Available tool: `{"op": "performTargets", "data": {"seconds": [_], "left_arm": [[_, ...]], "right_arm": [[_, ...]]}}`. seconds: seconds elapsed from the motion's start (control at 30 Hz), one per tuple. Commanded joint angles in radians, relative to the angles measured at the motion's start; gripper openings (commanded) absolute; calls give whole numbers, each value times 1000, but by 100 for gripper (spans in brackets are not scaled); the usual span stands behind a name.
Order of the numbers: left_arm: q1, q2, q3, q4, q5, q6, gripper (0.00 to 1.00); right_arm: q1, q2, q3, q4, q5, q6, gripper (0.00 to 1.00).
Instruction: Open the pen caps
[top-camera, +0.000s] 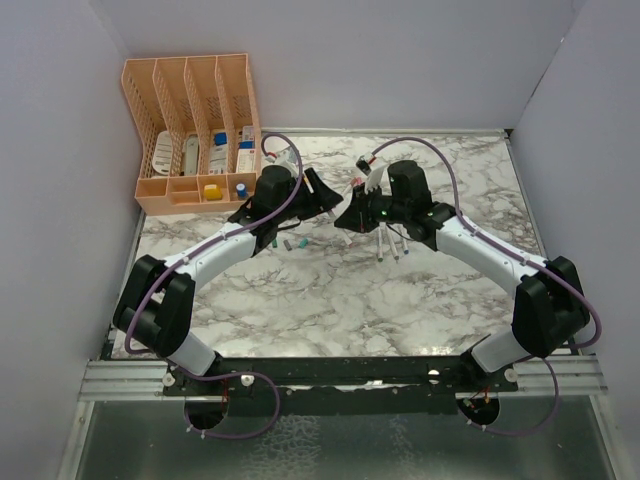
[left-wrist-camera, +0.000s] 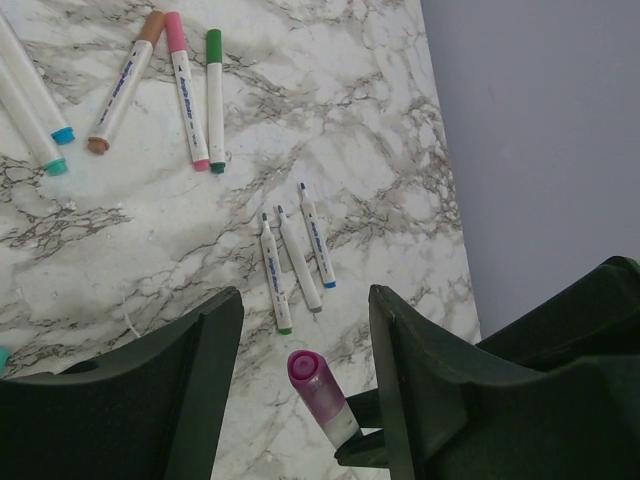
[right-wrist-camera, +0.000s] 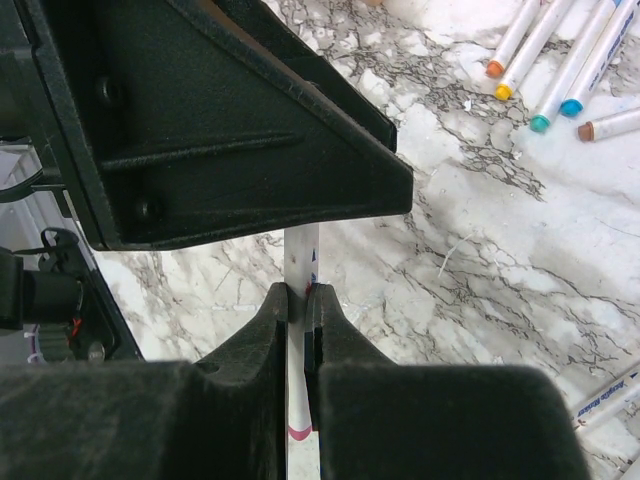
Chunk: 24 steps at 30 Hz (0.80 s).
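Three thin white pens (left-wrist-camera: 297, 260) uncapped | you've several capped coloured markers (left-wrist-camera: 186, 90) left | right jaws clench white pen barrel (right-wrist-camera: 300, 255) | left jaws released around magenta plastic cap (left-wrist-camera: 308, 370)

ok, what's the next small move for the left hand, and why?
Probably close the left hand on the pink cap: it sits between its open fingers, untouched, and the right hand clamps the white pen barrel.

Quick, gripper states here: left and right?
Left gripper: open, straddling the magenta cap, gaps on both sides.
Right gripper: closed on the white pen.
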Motion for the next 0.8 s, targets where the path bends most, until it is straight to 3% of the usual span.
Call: {"op": "performTargets", "data": {"seconds": [0.0, 0.3, 0.43, 0.47, 0.5, 0.57, 0.6, 0.7, 0.77], "left_arm": [[-9, 3, 24, 42, 25, -7, 52], [-12, -5, 12, 46, 33, -13, 26], [-13, -9, 8, 46, 37, -16, 0], [-13, -10, 7, 45, 37, -16, 0], [-12, -11, 7, 45, 36, -18, 0], [-12, -16, 5, 44, 29, -22, 0], [-12, -17, 4, 45, 28, -24, 0], [-14, -16, 16, 41, 28, -25, 0], [-14, -14, 22, 38, 31, -24, 0]], "right_arm": [[11, 5, 33, 31, -7, -3, 2], [12, -2, 31, 36, 6, -1, 1], [12, -2, 33, 35, 13, -1, 1], [12, 0, 36, 31, 15, -1, 1], [12, 4, 43, 24, 16, -1, 6], [12, 16, 56, 9, 3, -5, 46], [12, 23, 63, 0, 0, -6, 59], [14, 34, 68, -5, 0, -9, 69], [15, 39, 68, -3, -1, -7, 69]]}}
